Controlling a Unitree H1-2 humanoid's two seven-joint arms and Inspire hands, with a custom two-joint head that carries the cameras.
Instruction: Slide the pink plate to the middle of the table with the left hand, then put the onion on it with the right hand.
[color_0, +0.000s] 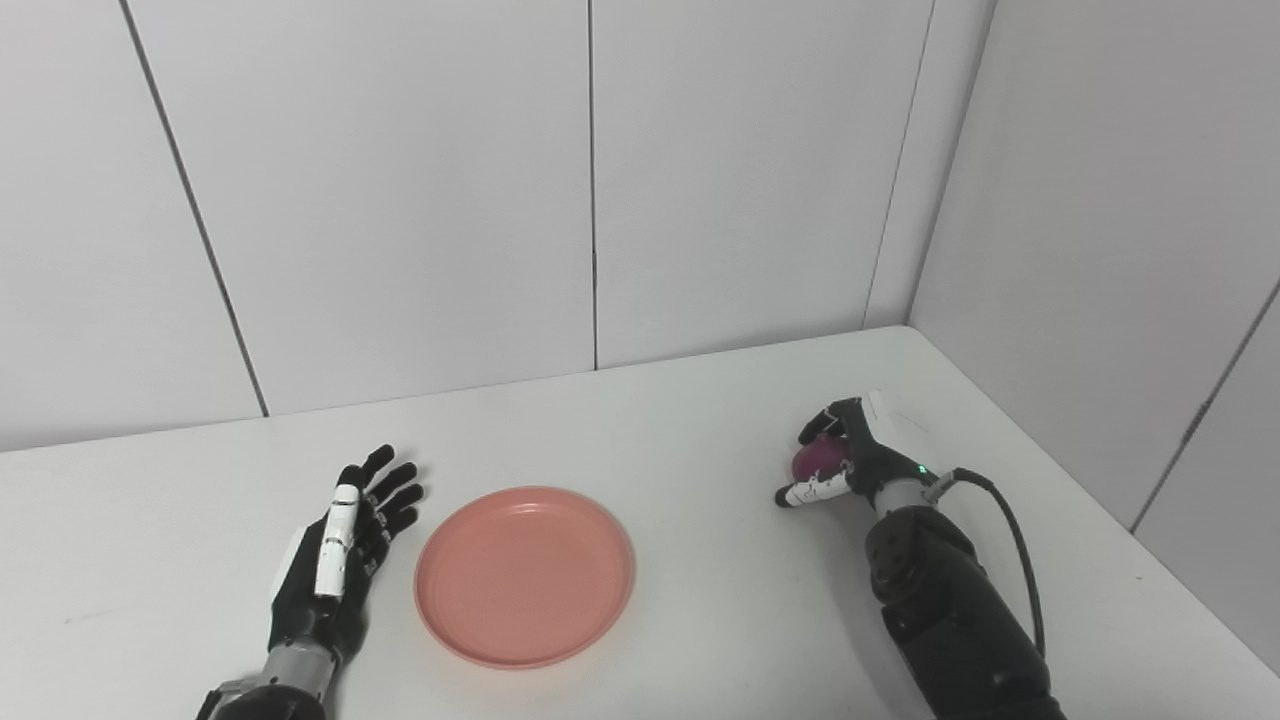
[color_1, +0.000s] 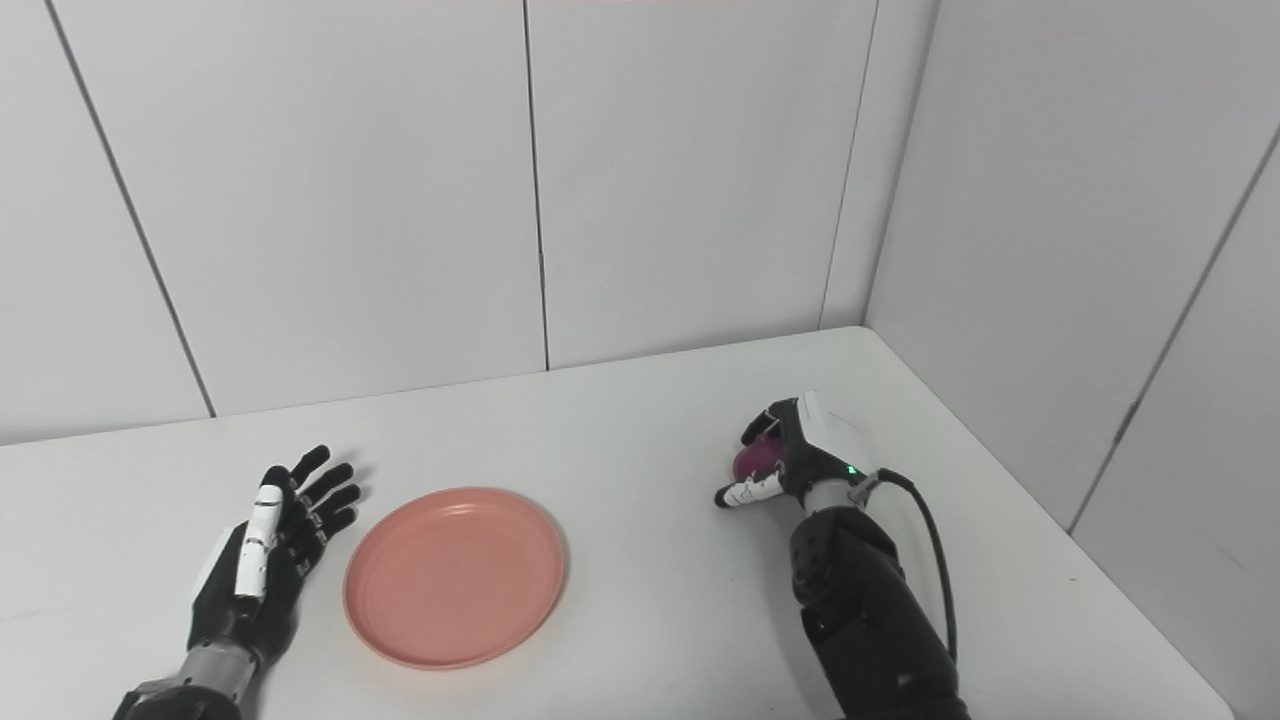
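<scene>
Smooth, matt plastic-looking pink plate (color_0: 525, 577) on a smooth, matt white table (color_0: 700, 420).

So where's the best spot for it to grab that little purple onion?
Around its round middle, coming from above and the right, as the right hand is doing: fingers curl over the onion while the thumb reaches along its near side.
</scene>
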